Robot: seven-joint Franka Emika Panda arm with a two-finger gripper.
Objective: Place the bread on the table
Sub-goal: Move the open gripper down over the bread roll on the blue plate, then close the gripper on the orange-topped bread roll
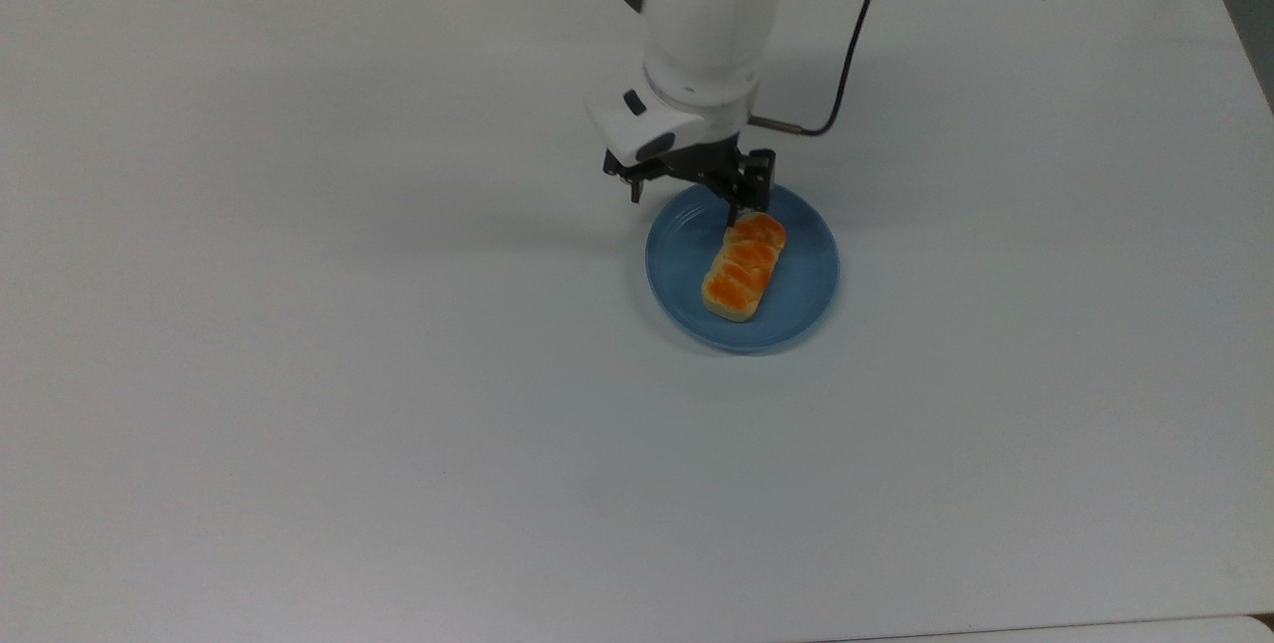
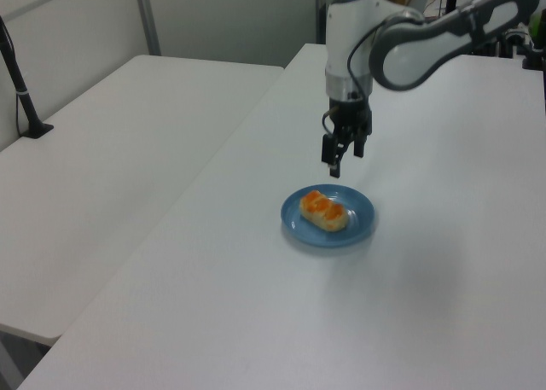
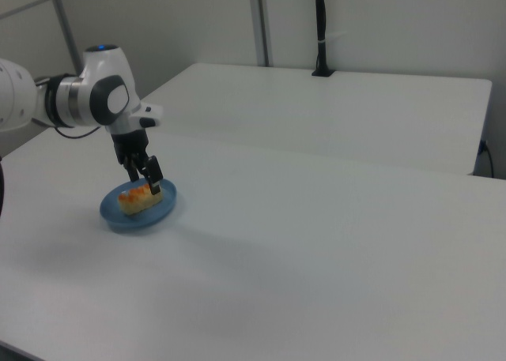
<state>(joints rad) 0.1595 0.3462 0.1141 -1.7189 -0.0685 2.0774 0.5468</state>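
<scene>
Near edge of the table (image 1: 398, 484) is bare white; lots of free room for the drop. We see the same in the left view, lower half of frame.

Mid-frame: bread (image 1: 743, 267) lies flat on the plate (image 1: 811, 310), ridged orange top up, right of centre in the top view. Long axis runs from lower left to upper right of the top view. It sits about at the plate's centre.

Just past that: gripper (image 1: 687, 197) hangs over the plate's upper-left rim, fingers apart, holding nothing. In the top view one finger (image 1: 735, 212) overlaps the bread's far end; the other sits off the plate to the left. In the left view the gripper (image 2: 339, 155) is clearly above the plate (image 2: 363, 228), not touching the bread (image 2: 323, 211). Right view agrees: gripper (image 3: 147, 174) above the bread (image 3: 139, 197), no contact that we can see.

Our read: approach phase, grasp not yet made. To do it well, we'd:
- centre over the bread's middle, not its far end
- check the fingers straddle the short axis, closing on the cream sides
- descend straight, stop short of the plate so the fingertips don't hit the rim
- close gently; the glossy top looks slippery, sides are the better grip
- lift clear of the rim before moving sideways

Far end: arm body and cable at the top of the top view.
</scene>
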